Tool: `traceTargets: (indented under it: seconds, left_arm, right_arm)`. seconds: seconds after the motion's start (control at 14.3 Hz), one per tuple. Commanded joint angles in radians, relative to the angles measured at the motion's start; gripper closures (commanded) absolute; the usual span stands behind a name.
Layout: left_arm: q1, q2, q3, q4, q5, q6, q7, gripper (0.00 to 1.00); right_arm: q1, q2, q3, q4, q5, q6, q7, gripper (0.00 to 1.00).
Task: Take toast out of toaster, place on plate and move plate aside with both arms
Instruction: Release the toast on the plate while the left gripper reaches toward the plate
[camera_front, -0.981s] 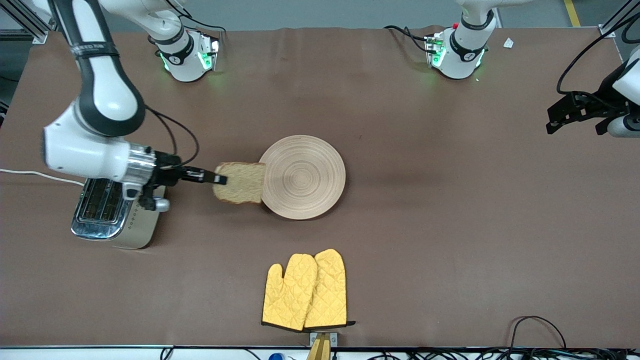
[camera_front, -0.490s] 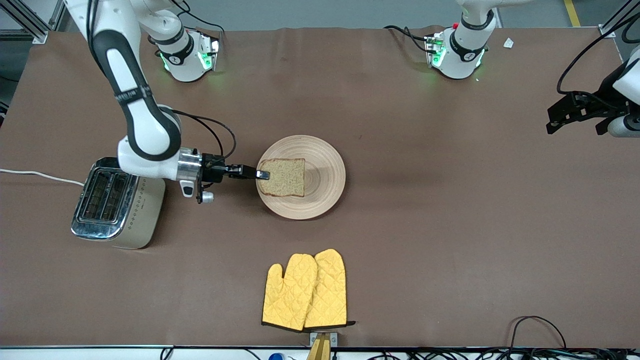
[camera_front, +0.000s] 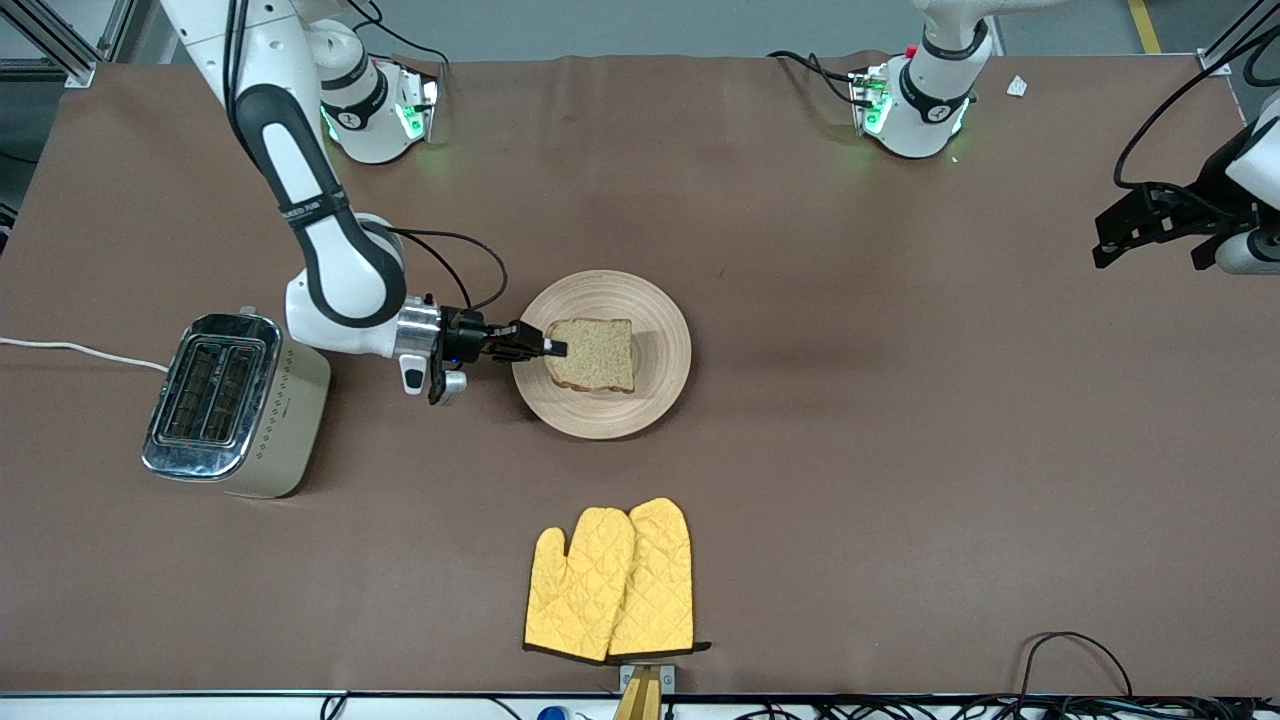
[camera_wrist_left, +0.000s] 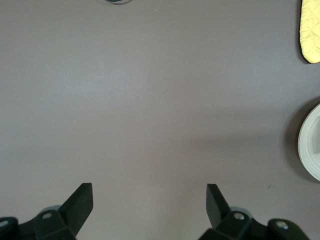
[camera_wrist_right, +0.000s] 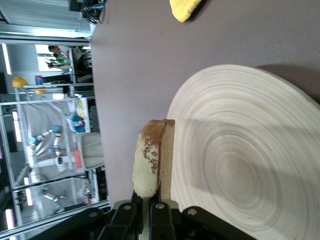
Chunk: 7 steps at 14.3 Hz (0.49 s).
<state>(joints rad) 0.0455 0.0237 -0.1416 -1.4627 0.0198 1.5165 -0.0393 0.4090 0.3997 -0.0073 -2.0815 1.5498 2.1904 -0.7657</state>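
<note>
The toast (camera_front: 593, 354), a light-brown speckled slice with a darker crust, hangs just over the round pale wooden plate (camera_front: 655, 318) in the middle of the table. My right gripper (camera_front: 553, 348) is shut on the toast's edge at the plate's rim toward the toaster. In the right wrist view the toast (camera_wrist_right: 154, 157) stands edge-on between the right gripper (camera_wrist_right: 149, 206) fingers, above the ringed plate (camera_wrist_right: 250, 165). My left gripper (camera_front: 1145, 225) waits open and empty, raised over the left arm's end of the table. In the left wrist view the left gripper (camera_wrist_left: 149, 195) is over bare cloth, with the plate's rim (camera_wrist_left: 309, 142) at the edge.
A chrome two-slot toaster (camera_front: 232, 404) stands toward the right arm's end of the table. A pair of yellow oven mitts (camera_front: 612, 582) lies nearer the front camera than the plate; a mitt tip (camera_wrist_left: 311, 30) shows in the left wrist view.
My right gripper has carried the toast from beside the toaster across to over the plate, and lowered it. The left arm has not moved.
</note>
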Motion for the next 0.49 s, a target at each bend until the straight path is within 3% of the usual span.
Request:
traceTargets:
  seconds: [0.0,0.42]
  left_arm:
    - [0.004,0.002,-0.003,0.018,0.003,-0.016,0.019,0.00]
    - [0.002,0.025,-0.004,0.018,-0.014,-0.016,0.024,0.00]
  right_arm:
    - [0.057,-0.010,-0.010,-0.041,0.041,0.074,-0.066,1.00]
    - [0.004,0.028,-0.011,-0.078,0.041,0.066,-0.211,1.00]
